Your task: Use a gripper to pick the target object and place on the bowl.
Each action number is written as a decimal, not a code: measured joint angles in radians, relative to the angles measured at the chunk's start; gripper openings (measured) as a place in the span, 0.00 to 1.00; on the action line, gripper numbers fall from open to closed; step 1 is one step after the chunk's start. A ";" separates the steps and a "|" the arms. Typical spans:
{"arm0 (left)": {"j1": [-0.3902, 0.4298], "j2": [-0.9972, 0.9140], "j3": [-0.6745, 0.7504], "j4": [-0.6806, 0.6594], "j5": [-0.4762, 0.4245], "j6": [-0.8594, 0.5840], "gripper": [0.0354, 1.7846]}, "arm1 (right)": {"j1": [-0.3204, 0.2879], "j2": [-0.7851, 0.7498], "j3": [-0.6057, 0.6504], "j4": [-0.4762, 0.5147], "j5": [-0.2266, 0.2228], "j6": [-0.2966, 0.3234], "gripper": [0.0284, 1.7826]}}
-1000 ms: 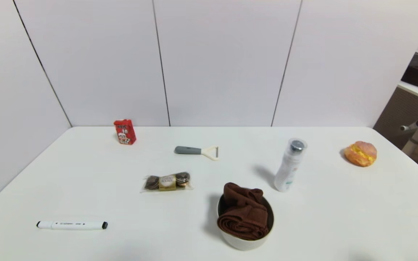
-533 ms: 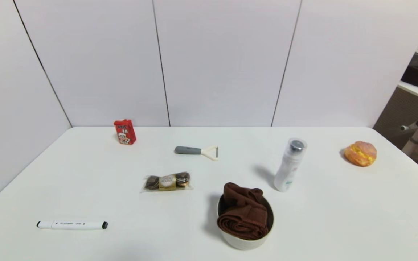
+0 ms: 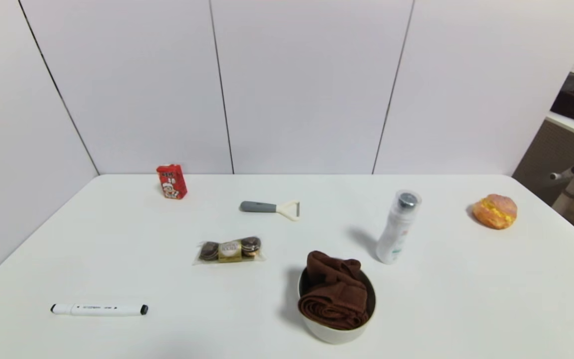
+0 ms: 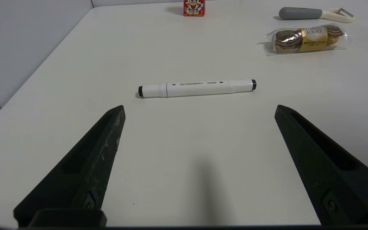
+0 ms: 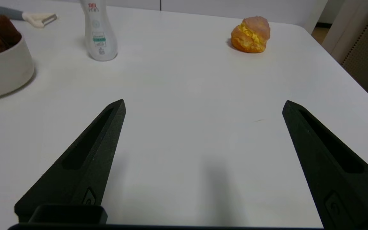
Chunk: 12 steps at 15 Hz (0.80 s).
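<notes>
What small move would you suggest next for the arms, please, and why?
Probably none beyond keeping both parked: the brown towel already lies in the bowl, and the left gripper and right gripper hang open over bare table, holding nothing.

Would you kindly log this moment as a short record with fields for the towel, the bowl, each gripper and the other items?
towel: brown towel lies folded inside the bowl
bowl: off-white bowl, near table edge
left gripper: left gripper open, empty, above the table short of the marker
right gripper: right gripper open, empty, over bare table
other items: bottle, bun, peeler, chocolates, red carton
</notes>
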State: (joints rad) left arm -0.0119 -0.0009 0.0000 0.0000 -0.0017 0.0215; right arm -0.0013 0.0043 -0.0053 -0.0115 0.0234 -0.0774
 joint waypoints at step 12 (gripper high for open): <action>0.000 0.000 0.000 0.000 0.000 0.000 0.94 | 0.000 -0.006 0.005 0.000 -0.003 0.030 0.95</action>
State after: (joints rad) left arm -0.0119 -0.0009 0.0000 0.0000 -0.0017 0.0215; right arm -0.0017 -0.0017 0.0000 -0.0115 0.0202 -0.0474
